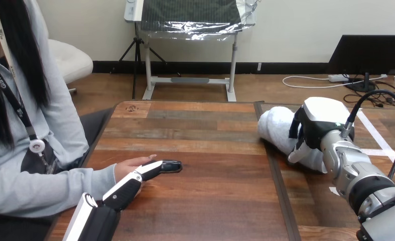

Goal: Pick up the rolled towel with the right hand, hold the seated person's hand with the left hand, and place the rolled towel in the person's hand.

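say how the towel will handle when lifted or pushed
The towel looks like soft cloth, so it should squash under the right hand and likely feel light. Lying as a roll, it may roll or loosen if pushed.

Robot lab or office, wooden table (210, 150), seated person (29, 193)

I look from my head, forward and down across the counter (210, 201), near enough that it runs past the frame's bottom and right while its far and left edges show. My left hand (122, 191) sits bottom left, my right hand (318, 123) at right.
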